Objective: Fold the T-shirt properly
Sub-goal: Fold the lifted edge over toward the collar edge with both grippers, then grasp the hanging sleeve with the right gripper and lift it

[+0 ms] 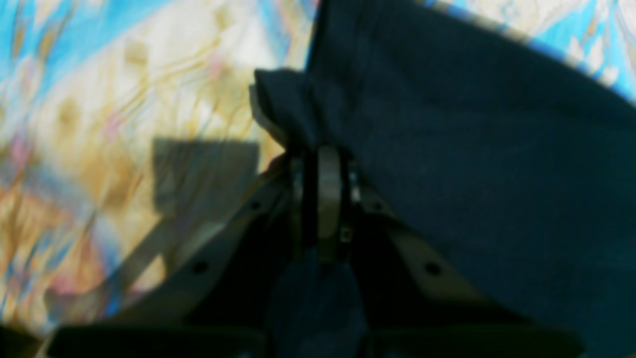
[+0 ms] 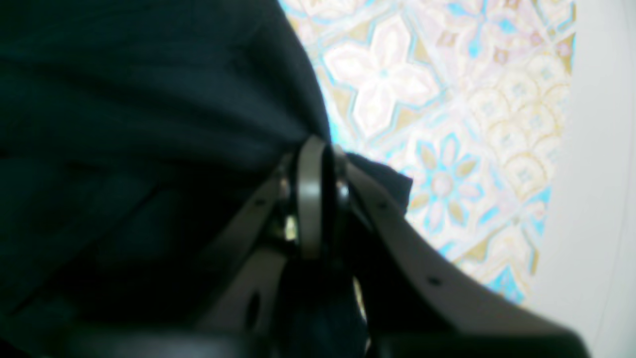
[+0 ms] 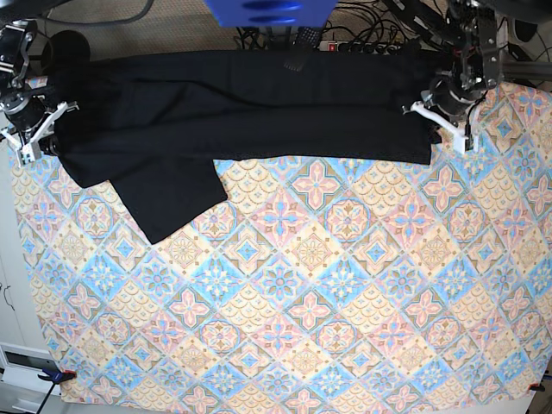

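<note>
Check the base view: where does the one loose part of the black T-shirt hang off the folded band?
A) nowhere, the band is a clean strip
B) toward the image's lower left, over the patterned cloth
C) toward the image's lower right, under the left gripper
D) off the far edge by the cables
B: the T-shirt lies as a long band along the far edge, and one flap juts down onto the patterned cloth near the image's left end.

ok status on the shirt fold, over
Left gripper and right gripper both shut on T-shirt edges. Shirt stretched in a band across the far side of the patterned cloth, one sleeve hanging toward camera. Nothing in the way.
</note>
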`<state>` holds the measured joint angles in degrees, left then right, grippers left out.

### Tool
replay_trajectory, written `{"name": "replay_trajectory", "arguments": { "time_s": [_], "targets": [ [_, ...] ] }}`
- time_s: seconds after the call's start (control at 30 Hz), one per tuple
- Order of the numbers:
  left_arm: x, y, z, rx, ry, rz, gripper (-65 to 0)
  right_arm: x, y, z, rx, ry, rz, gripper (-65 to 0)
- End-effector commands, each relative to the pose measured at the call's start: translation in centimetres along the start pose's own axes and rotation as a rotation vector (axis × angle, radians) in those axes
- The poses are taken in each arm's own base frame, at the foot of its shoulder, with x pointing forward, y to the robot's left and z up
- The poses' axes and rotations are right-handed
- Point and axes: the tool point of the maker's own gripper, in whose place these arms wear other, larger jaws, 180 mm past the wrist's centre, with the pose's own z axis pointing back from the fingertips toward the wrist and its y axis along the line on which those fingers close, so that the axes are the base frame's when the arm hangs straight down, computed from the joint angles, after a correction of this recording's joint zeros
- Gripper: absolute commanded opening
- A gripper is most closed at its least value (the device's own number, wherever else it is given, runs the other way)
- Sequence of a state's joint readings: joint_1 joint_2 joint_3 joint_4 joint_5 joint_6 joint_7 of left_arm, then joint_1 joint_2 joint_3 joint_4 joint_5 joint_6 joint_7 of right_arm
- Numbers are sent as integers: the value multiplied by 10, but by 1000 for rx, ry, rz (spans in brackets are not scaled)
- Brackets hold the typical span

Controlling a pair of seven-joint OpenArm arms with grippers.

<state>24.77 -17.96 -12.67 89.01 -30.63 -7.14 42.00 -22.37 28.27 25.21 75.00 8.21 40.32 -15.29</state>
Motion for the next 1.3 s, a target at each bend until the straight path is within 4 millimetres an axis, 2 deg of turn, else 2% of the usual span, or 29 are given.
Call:
{"name": "replay_trajectory", "arguments": {
  "time_s": [0.0,0.07,0.2,0.27,0.4,0.43,0.5,0.63,0.77,0.83,0.93,1.0,1.07,1.17,1.27],
  "targets": [
    [-6,-1,-1,-5,19,-2,-643,14,-11,4,-17,-39,17,-634],
    [-12,-6,-4,-17,39,-9,-638,13,-11,4,-17,-36,14,-632],
    [-10,-14,-7,-35,38,-21,-624,6,-12,4,-21,-3,14,-617],
    [-10,-14,-7,-35,38,-21,-607,-3,-13,5,-22,50,13,-581],
    [-9,-14,-7,-35,36,-19,-566,-4,-14,5,-27,72,17,-497],
    [-9,-14,-7,-34,35,-18,-559,-3,-15,5,-30,68,17,-480],
    [-8,-14,-7,-34,34,-18,-549,3,-30,13,-74,46,6,-458],
    [-8,-14,-7,-35,34,-17,-548,33,-60,36,-179,-42,13,-449],
    [-8,-16,-7,-40,32,-11,-548,48,-67,53,-252,-116,-14,-449],
    [-8,-18,-7,-44,32,-10,-548,45,-69,58,-277,-101,-30,-448],
    [-7,-18,-7,-44,29,-9,-548,47,-61,56,-266,-76,-18,-447],
    [-7,-18,-7,-45,28,-9,-548,69,-41,39,-206,-100,29,-447],
    [-6,-19,-7,-47,25,-9,-548,85,-16,21,-132,-103,79,-447],
    [-2,-21,-5,-51,15,-15,-547,111,12,2,-54,-115,153,-445],
    [2,-24,-2,-59,3,-23,-547,133,38,-26,25,-77,218,-413]
  ]
}}
